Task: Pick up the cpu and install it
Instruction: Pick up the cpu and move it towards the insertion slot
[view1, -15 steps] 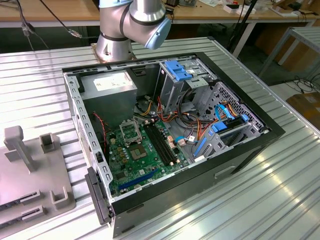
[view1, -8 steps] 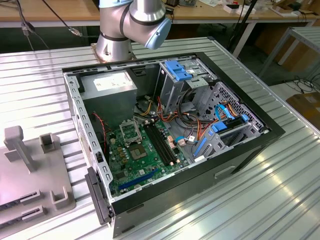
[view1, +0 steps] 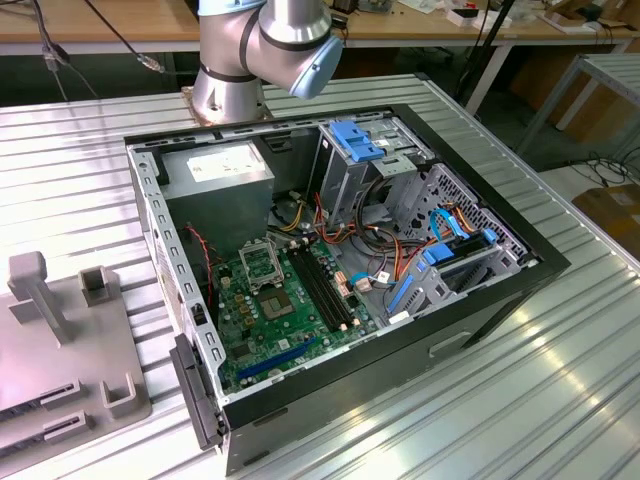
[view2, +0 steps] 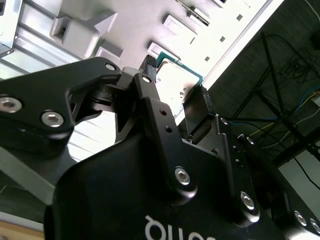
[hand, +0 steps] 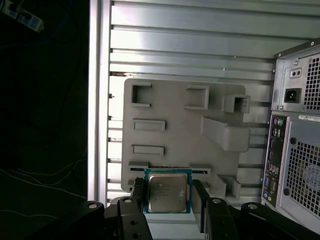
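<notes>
The end effector (hand: 169, 196) grips the cpu (hand: 167, 192) by 2 opposite edges above the grey holder tray (hand: 175, 131), probably to leave its contact face untouched.

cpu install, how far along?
Done: the cpu is picked up, clamped in the gripper and held well above the grey fixture tray. Left: the socket on the green board in the open case looks empty, so it is not yet installed.
</notes>
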